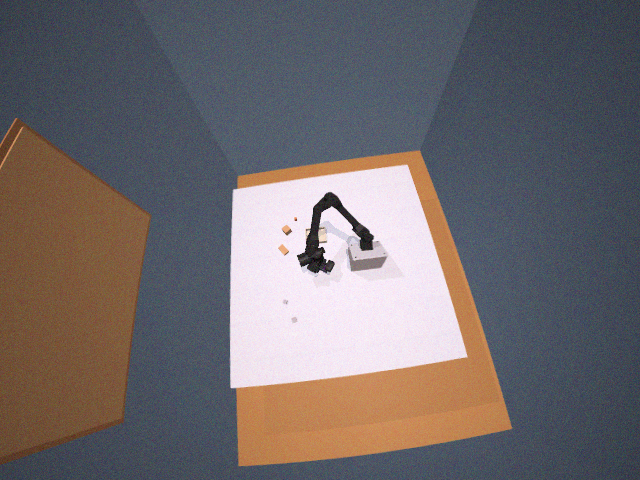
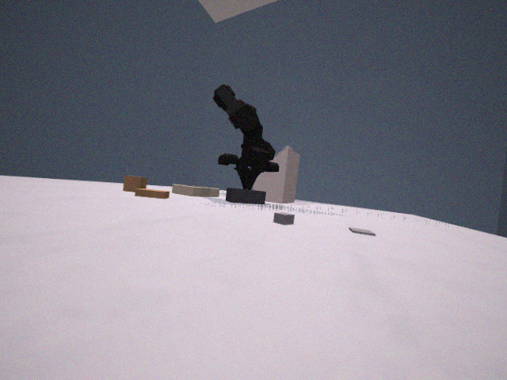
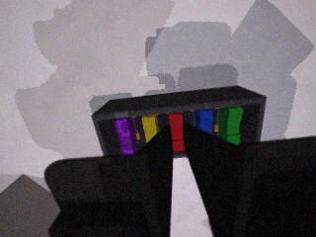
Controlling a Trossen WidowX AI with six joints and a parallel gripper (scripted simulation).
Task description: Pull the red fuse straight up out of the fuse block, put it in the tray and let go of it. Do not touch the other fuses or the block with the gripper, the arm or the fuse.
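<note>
The dark fuse block (image 2: 245, 196) (image 3: 173, 103) holds a row of fuses. The red fuse (image 3: 176, 134) is in the middle, seated in its slot. My gripper (image 2: 247, 188) (image 3: 176, 129) points down over the block and is shut on the red fuse, one finger on each side. The yellow fuse (image 3: 149, 124) and purple fuse (image 3: 124, 132) stand left of it in the wrist view, the blue fuse (image 3: 203, 118) and green fuse (image 3: 232, 124) right. The fingers hide parts of the slots beside the red fuse. The beige tray (image 1: 322, 240) (image 2: 184, 190) stands apart from the block, partly behind the arm.
An orange block (image 1: 286, 229) (image 2: 133, 183) and a flatter one (image 1: 283, 250) (image 2: 152, 193) lie beyond the tray, with a tiny one (image 1: 295, 219) nearby. A small grey block (image 2: 283, 218) and a flat grey piece (image 2: 361, 231) lie on the other side. The arm's grey base (image 1: 367, 259) stands near the block.
</note>
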